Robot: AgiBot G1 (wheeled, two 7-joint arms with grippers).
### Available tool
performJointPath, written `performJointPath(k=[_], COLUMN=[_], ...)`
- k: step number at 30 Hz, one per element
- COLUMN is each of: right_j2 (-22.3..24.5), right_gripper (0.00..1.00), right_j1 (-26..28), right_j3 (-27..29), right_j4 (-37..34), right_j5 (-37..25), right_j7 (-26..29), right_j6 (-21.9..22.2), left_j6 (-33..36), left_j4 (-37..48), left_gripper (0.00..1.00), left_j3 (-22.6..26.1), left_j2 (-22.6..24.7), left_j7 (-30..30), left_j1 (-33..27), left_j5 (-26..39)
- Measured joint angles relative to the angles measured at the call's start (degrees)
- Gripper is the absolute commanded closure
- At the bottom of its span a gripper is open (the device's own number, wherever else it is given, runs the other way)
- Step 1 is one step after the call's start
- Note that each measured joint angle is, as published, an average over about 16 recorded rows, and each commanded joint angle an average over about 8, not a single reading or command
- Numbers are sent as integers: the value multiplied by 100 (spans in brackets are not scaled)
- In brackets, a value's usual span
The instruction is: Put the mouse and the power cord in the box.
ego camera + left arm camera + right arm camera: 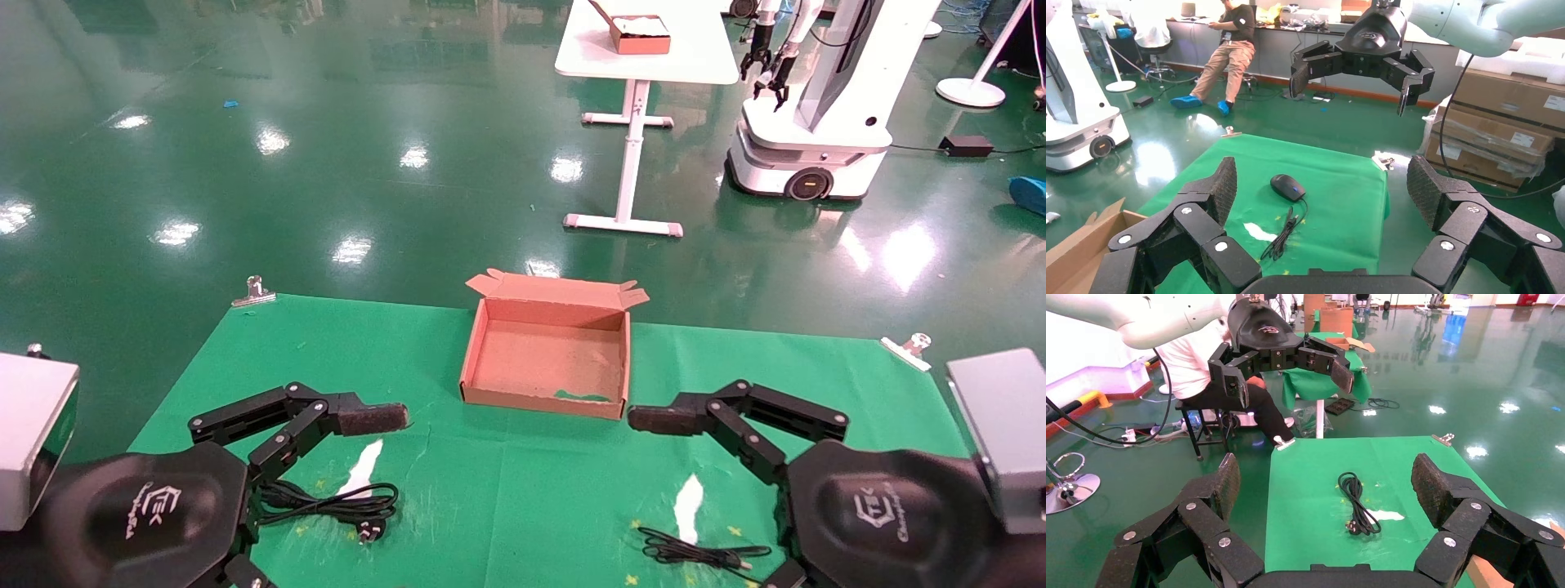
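Jaws spread above mouse (1287,186), cord (1358,503).

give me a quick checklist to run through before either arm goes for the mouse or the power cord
1. Box open and empty: ok, lid flap back.
2. Left gripper open: ok, holding nothing.
3. Right gripper open: ok, holding nothing.
4. Power cord free to grasp: ok, looped on the cloth, lying apart from other things.
5. Mouse free to grasp: ok, its thin cable lies bundled beside it.
6. Whole mouse visible from the head view: not ok, only its cable shows.
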Motion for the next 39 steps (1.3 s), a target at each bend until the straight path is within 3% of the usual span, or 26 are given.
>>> performJointPath(k=[13,19,24,29,39], right_j2=[4,56,105,55,-707], right_gripper=[0,0,0,0,0], right_j1=[-1,58,244,656,1798], right_j3=[-4,-102,-346,-773,-1838], right_j4=[3,-77,-344,-927,-2854], right_j5=[-8,-210,-649,-1501,-3770], right_j7=[0,-45,-251,-693,-2116], right_j6=[-6,-128,-286,-365,-44], left_j6=[4,130,293,423,8], left_j4=[-2,17,185,742,2979], left_gripper=[0,0,0,0,0], left_j3=[9,183,605,1256,2499], left_j2=[-1,8,85,326,1370], left_j7=[9,104,384,909,2508], left_j1=[-11,-249,-755,-1475,-2727], left_j5=[27,447,1275,2435,4595])
